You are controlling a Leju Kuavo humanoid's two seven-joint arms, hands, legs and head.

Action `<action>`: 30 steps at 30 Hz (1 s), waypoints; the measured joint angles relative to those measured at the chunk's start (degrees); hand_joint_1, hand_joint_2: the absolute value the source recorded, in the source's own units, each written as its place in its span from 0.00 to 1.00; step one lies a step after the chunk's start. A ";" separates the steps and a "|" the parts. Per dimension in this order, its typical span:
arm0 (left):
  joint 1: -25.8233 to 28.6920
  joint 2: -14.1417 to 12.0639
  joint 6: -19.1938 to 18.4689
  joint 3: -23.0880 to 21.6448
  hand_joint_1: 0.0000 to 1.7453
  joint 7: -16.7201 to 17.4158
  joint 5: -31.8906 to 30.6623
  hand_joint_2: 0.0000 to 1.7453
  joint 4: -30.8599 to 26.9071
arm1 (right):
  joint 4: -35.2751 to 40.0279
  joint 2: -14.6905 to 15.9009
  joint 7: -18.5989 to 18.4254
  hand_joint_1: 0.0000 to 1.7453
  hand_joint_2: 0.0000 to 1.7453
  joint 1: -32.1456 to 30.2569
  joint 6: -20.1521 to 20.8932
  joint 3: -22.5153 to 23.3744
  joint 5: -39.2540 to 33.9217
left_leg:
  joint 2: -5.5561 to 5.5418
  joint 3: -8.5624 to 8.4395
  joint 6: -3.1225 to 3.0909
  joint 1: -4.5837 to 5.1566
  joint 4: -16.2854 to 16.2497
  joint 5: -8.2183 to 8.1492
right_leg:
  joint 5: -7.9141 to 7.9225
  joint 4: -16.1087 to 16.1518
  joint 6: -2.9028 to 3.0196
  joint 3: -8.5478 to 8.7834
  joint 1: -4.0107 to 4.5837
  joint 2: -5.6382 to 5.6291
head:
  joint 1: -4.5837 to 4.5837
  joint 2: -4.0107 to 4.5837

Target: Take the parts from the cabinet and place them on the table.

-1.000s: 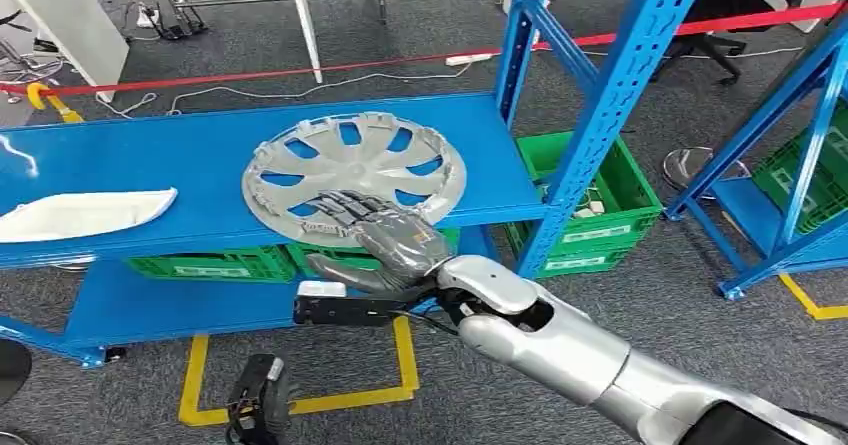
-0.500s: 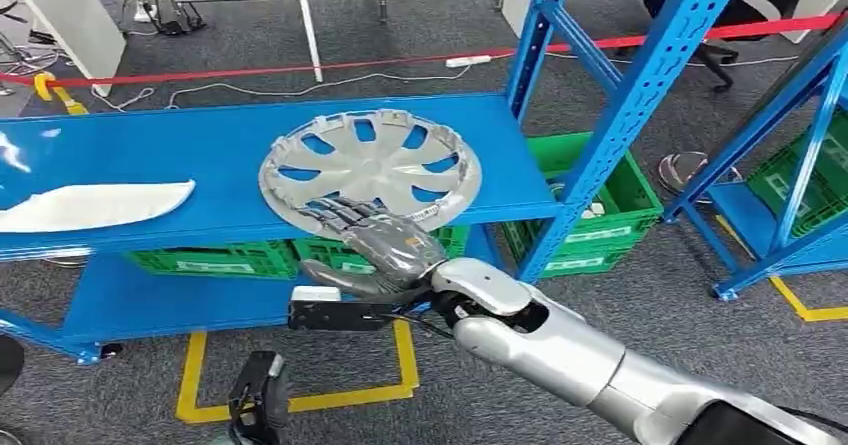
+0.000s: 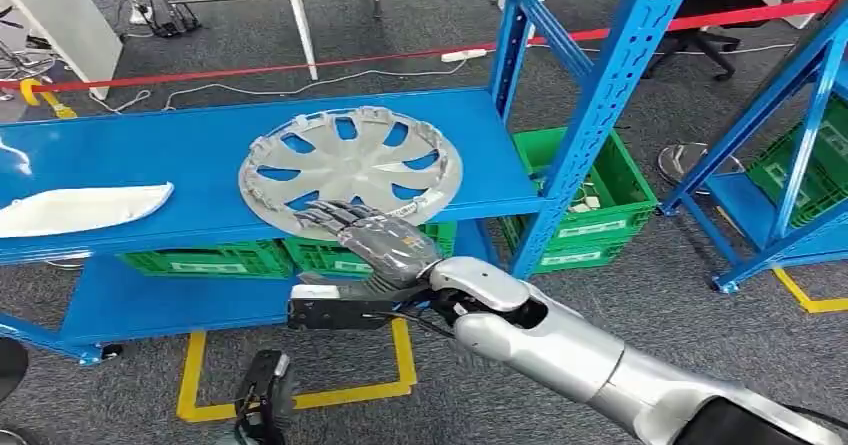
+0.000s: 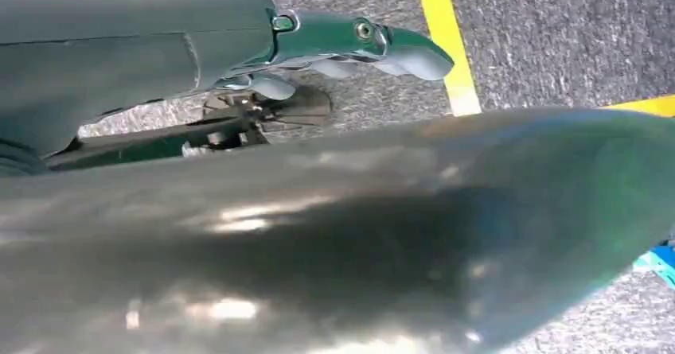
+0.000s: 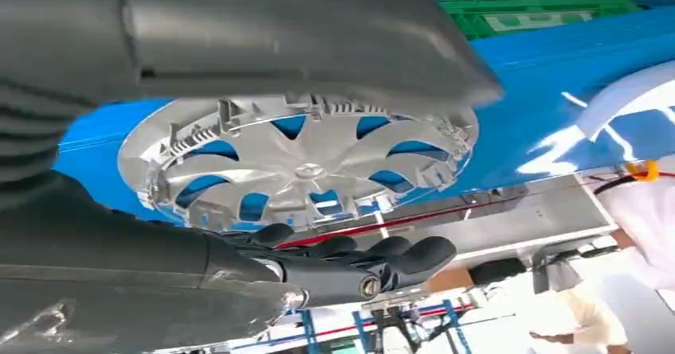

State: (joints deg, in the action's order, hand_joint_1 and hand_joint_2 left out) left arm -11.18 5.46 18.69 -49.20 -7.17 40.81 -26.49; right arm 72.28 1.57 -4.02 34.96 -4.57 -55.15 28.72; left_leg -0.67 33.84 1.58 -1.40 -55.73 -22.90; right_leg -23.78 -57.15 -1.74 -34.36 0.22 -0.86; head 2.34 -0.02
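On blue shelf (image 3: 150, 155): hubcap (image 3: 350, 165), white part (image 3: 80, 210); grey carpet (image 3: 700, 335) below

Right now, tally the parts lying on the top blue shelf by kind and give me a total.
Silver wheel cover: 1
White curved panel: 1
Total: 2 parts on the blue shelf. The right robot hand hovers over the wheel cover's near rim.

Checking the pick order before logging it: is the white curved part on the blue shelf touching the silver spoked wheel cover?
No, the white curved part lies apart from the silver spoked wheel cover, with bare blue shelf between them.
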 joint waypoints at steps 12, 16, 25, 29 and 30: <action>-0.16 0.09 0.39 -1.40 0.00 -0.28 1.49 0.00 0.15 | -0.33 0.11 0.20 0.00 0.00 0.13 -2.41 -0.55 2.51 | -0.01 0.07 0.63 -0.24 0.36 0.46 | 0.34 0.14 0.74 -0.09 0.33 0.06 | 0.04 0.00; -0.35 0.09 0.72 -2.16 0.00 -0.48 2.78 0.00 0.28 | -0.35 0.13 0.48 0.00 0.00 0.16 -3.50 -0.74 2.84 | -0.01 0.11 0.61 -0.23 0.36 0.52 | 0.45 0.22 0.68 -0.08 0.29 0.08 | 0.07 0.00; -0.83 0.09 0.48 -4.04 0.00 -0.04 4.00 0.00 0.42 | -0.46 -0.02 0.00 0.00 0.00 1.28 -5.75 -1.16 5.77 | -0.01 0.17 0.60 -0.18 0.36 0.53 | 0.49 0.25 0.62 -0.13 0.27 0.08 | 0.04 0.00; -0.84 0.24 -0.09 -4.74 0.00 0.57 4.04 0.00 0.42 | -1.31 -0.59 -1.03 0.00 0.00 2.82 -6.03 -1.36 8.00 | -0.01 0.17 0.60 -0.21 0.36 0.53 | 0.49 0.25 0.62 -0.14 0.31 0.08 | 0.04 0.00; -0.88 0.28 -0.29 -5.05 0.00 0.61 4.06 0.00 0.42 | -1.68 -0.81 -1.16 0.00 0.00 3.21 -6.03 -1.40 8.44 | -0.01 0.17 0.60 -0.21 0.36 0.53 | 0.49 0.25 0.62 -0.14 0.31 0.08 | 0.04 0.00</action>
State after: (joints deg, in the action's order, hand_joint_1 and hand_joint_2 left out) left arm -12.06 5.75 18.40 -54.25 -6.56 44.87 -26.08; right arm 70.60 0.76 -5.18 38.17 -10.60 -56.54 37.16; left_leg -0.68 34.01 2.19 -1.61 -55.37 -22.37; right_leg -23.29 -56.91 -1.12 -34.50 0.52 -0.77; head 2.38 -0.02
